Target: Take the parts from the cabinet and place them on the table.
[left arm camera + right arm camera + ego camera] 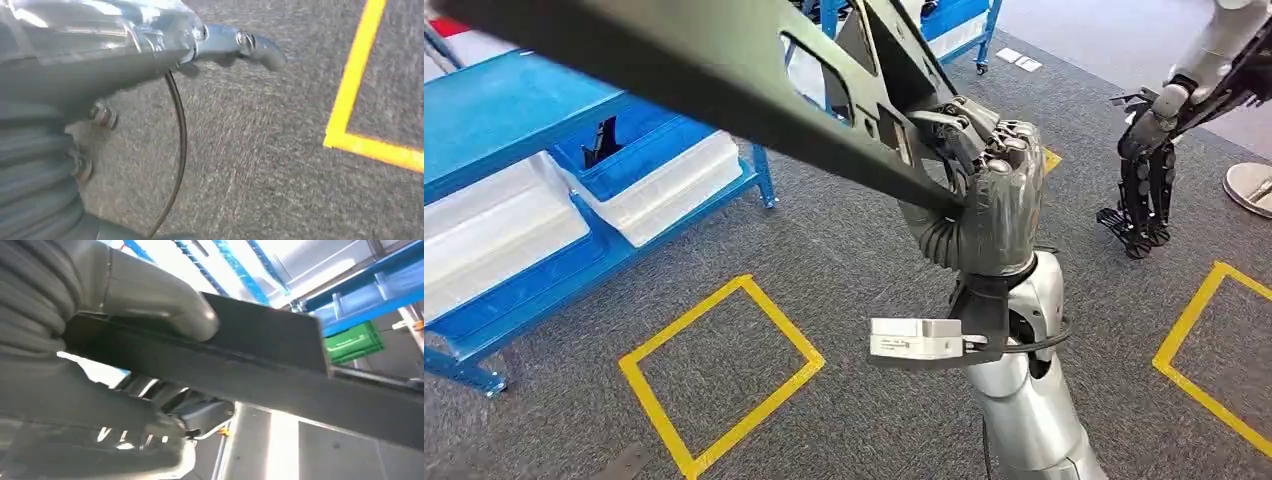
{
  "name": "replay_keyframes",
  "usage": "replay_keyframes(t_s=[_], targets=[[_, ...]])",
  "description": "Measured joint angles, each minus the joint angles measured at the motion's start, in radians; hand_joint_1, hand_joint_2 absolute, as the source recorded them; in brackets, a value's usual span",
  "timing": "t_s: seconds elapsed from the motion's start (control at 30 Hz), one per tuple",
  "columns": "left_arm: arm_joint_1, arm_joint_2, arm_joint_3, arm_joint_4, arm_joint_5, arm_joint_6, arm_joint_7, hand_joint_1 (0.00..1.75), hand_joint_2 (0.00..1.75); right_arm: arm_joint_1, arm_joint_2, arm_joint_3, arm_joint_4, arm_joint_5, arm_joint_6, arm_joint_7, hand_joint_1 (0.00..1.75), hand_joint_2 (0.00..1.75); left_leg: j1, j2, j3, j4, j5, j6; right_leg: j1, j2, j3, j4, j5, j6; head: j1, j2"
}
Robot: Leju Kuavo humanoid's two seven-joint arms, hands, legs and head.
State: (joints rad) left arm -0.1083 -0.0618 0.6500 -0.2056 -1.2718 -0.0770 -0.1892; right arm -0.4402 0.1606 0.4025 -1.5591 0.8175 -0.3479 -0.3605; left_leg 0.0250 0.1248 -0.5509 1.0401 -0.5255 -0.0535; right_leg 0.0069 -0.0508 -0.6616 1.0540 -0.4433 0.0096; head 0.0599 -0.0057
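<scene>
From the head, the right hand (984, 190) grips a long dark metal part (724, 85) lifted above the carpet, beside the blue cabinet (514, 110). The left wrist shows the left hand (240, 42); it holds nothing. From the right wrist, the thumb (165, 305) presses the part. Judged mid-carry; next comes reaching the table.

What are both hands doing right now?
Right hand: gripping the dark part.
Left hand: holding nothing.
</scene>
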Motion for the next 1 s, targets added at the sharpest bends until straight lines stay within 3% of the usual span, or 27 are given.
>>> replay_keyframes(t_s=[0.03, 0.07, 0.1, 0.17, 0.2, 0.23, 0.27, 0.3, 0.33, 0.37, 0.4, 0.5, 0.53, 0.57, 0.6, 0.67, 0.7, 0.73, 0.77, 0.83, 0.87, 0.9, 1.0], targets=[[-0.001, 0.002, 0.000, 0.000, 0.000, 0.002, -0.002, 0.00, 1.75, 0.000, 0.003, 0.000, 0.002, -0.002, 0.000, -0.002, 1.75, 1.75, 0.003, 0.002, 0.002, 0.003, -0.009, -0.008, -0.007, 0.012, 0.008, -0.007, 0.004, -0.010, -0.002, 0.000], [-0.001, 0.009, 0.000, -0.003, 0.001, 0.006, -0.003, 0.00, 1.75, 0.000, 0.011, 0.002, 0.003, -0.006, -0.001, -0.004, 1.75, 1.75, 0.008, -0.050, 0.000, 0.020, -0.025, -0.007, -0.010, 0.023, 0.011, -0.008, 0.004, -0.014, -0.011, 0.000], [0.001, 0.014, -0.001, -0.003, 0.001, 0.008, -0.003, 0.00, 1.75, -0.002, 0.018, 0.004, 0.005, -0.011, -0.002, -0.007, 1.75, 1.75, 0.006, -0.088, -0.023, 0.073, -0.059, -0.003, -0.011, 0.031, 0.012, -0.008, 0.002, -0.022, -0.017, 0.000], [0.013, 0.031, -0.002, -0.003, 0.000, 0.013, 0.001, 0.00, 1.75, 0.003, 0.027, 0.008, 0.010, -0.020, -0.002, -0.011, 1.75, 1.75, -0.002, -0.117, -0.104, 0.238, -0.126, -0.002, -0.007, 0.059, 0.014, -0.007, 0.002, -0.033, -0.034, 0.000], [0.020, 0.040, -0.002, -0.003, -0.003, 0.016, 0.004, 0.00, 1.75, 0.007, 0.029, 0.008, 0.014, -0.026, -0.002, -0.012, 1.75, 1.75, -0.004, -0.123, -0.139, 0.299, -0.139, -0.001, -0.005, 0.075, 0.014, -0.007, 0.001, -0.035, -0.038, 0.000], [0.024, 0.045, -0.002, -0.003, -0.004, 0.018, 0.008, 0.00, 1.75, 0.010, 0.029, 0.008, 0.018, -0.029, -0.002, -0.014, 1.75, 1.75, -0.006, -0.123, -0.152, 0.309, -0.124, 0.000, -0.005, 0.090, 0.016, -0.007, 0.001, -0.035, -0.038, 0.000], [0.025, 0.051, -0.002, -0.003, -0.005, 0.018, 0.011, 0.00, 1.75, 0.011, 0.030, 0.008, 0.020, -0.031, -0.002, -0.018, 1.75, 1.75, -0.007, -0.123, -0.143, 0.274, -0.090, 0.000, -0.005, 0.103, 0.017, -0.006, 0.001, -0.034, -0.039, 0.000], [0.024, 0.057, -0.002, -0.003, -0.005, 0.019, 0.016, 0.00, 1.75, 0.010, 0.033, 0.008, 0.022, -0.033, -0.002, -0.019, 1.75, 1.75, -0.004, -0.127, -0.118, 0.202, -0.041, 0.001, -0.005, 0.117, 0.018, -0.004, 0.001, -0.034, -0.041, 0.000], [0.024, 0.061, -0.002, -0.003, -0.005, 0.020, 0.018, 0.00, 1.75, 0.009, 0.038, 0.008, 0.024, -0.035, -0.002, -0.021, 1.75, 1.75, 0.001, -0.147, -0.081, 0.108, 0.012, 0.000, -0.006, 0.130, 0.019, -0.001, 0.000, -0.032, -0.042, 0.000], [0.025, 0.066, -0.002, -0.003, -0.005, 0.020, 0.019, 0.00, 1.75, 0.009, 0.041, 0.008, 0.025, -0.036, -0.001, -0.021, 1.75, 1.75, 0.009, -0.194, -0.061, 0.047, 0.030, -0.001, -0.007, 0.139, 0.016, 0.004, -0.003, -0.028, -0.043, 0.000], [0.027, 0.068, -0.002, -0.003, -0.005, 0.020, 0.024, 0.00, 1.75, 0.006, 0.043, 0.008, 0.026, -0.037, 0.000, -0.024, 1.75, 1.75, 0.010, -0.223, -0.054, 0.027, 0.019, -0.001, 0.000, 0.152, 0.007, 0.016, -0.006, -0.023, -0.045, 0.000], [0.029, 0.069, -0.002, -0.003, -0.005, 0.017, 0.029, 0.00, 1.75, -0.001, 0.048, 0.011, 0.026, -0.037, 0.008, -0.027, 1.75, 1.75, 0.001, -0.196, -0.057, 0.036, 0.020, 0.011, -0.010, 0.180, -0.001, 0.006, 0.004, -0.010, -0.042, 0.000], [0.027, 0.068, -0.002, -0.003, -0.005, 0.018, 0.029, 0.00, 1.75, -0.004, 0.048, 0.013, 0.026, -0.037, 0.012, -0.026, 1.75, 1.75, 0.008, -0.183, -0.055, 0.031, 0.024, 0.018, -0.009, 0.190, -0.002, 0.008, 0.005, -0.007, -0.042, 0.000], [0.024, 0.066, -0.001, -0.003, -0.005, 0.018, 0.028, 0.00, 1.75, -0.007, 0.049, 0.013, 0.026, -0.037, 0.015, -0.023, 1.75, 1.75, 0.008, -0.170, -0.051, 0.028, 0.025, 0.023, -0.003, 0.142, -0.008, 0.020, -0.006, -0.003, -0.039, 0.000], [0.025, 0.066, -0.001, -0.003, -0.005, 0.018, 0.027, 0.00, 1.75, -0.015, 0.049, 0.015, 0.026, -0.037, 0.020, -0.021, 1.75, 1.75, 0.008, -0.157, -0.050, 0.028, 0.023, 0.028, -0.002, 0.101, -0.029, 0.063, -0.034, 0.002, -0.024, 0.000], [0.031, 0.064, -0.001, -0.003, -0.005, 0.016, 0.025, 0.00, 1.75, -0.022, 0.054, 0.018, 0.027, -0.036, 0.024, -0.018, 1.75, 1.75, 0.005, -0.127, -0.049, 0.029, 0.020, 0.034, -0.007, 0.073, -0.104, 0.211, -0.102, 0.006, -0.019, 0.000], [0.034, 0.060, -0.001, -0.003, -0.008, 0.016, 0.025, 0.00, 1.75, -0.023, 0.054, 0.020, 0.030, -0.035, 0.026, -0.016, 1.75, 1.75, 0.005, -0.112, -0.048, 0.029, 0.018, 0.036, -0.009, 0.068, -0.137, 0.274, -0.122, 0.007, -0.017, 0.000], [0.035, 0.057, -0.001, -0.002, -0.010, 0.016, 0.026, 0.00, 1.75, -0.023, 0.054, 0.022, 0.034, -0.031, 0.034, -0.013, 1.75, 1.75, 0.006, -0.096, -0.047, 0.029, 0.017, 0.037, -0.011, 0.066, -0.154, 0.300, -0.118, 0.008, -0.013, 0.000], [0.036, 0.053, -0.001, -0.002, -0.013, 0.016, 0.031, 0.00, 1.75, -0.024, 0.054, 0.024, 0.039, -0.026, 0.040, -0.010, 1.75, 1.75, 0.006, -0.083, -0.045, 0.029, 0.015, 0.036, -0.012, 0.063, -0.143, 0.278, -0.095, 0.008, -0.008, 0.000], [0.036, 0.044, -0.001, -0.002, -0.020, 0.015, 0.037, 0.00, 1.75, -0.033, 0.054, 0.028, 0.045, -0.019, 0.042, -0.006, 1.75, 1.75, 0.006, -0.059, -0.038, 0.029, 0.009, 0.034, -0.011, 0.048, -0.065, 0.126, -0.014, 0.006, -0.001, 0.000], [0.036, 0.039, -0.001, -0.002, -0.023, 0.015, 0.041, 0.00, 1.75, -0.041, 0.055, 0.031, 0.047, -0.016, 0.042, -0.005, 1.75, 1.75, 0.005, -0.049, -0.033, 0.029, 0.005, 0.030, -0.008, 0.019, -0.021, 0.045, 0.019, 0.002, 0.003, 0.000], [0.038, 0.037, -0.001, -0.001, -0.027, 0.014, 0.045, 0.00, 1.75, -0.048, 0.056, 0.033, 0.051, -0.012, 0.042, -0.003, 1.75, 1.75, -0.001, -0.041, -0.032, 0.028, 0.000, 0.024, 0.007, -0.016, -0.004, 0.016, 0.001, 0.002, 0.006, 0.000], [0.041, 0.022, -0.006, 0.004, -0.052, -0.005, 0.062, 0.00, 1.75, -0.052, 0.059, 0.035, 0.060, -0.003, 0.046, 0.003, 1.75, 1.75, -0.004, -0.013, -0.020, 0.017, -0.002, 0.011, 0.013, 0.012, -0.008, 0.008, -0.001, -0.010, -0.002, 0.000]])
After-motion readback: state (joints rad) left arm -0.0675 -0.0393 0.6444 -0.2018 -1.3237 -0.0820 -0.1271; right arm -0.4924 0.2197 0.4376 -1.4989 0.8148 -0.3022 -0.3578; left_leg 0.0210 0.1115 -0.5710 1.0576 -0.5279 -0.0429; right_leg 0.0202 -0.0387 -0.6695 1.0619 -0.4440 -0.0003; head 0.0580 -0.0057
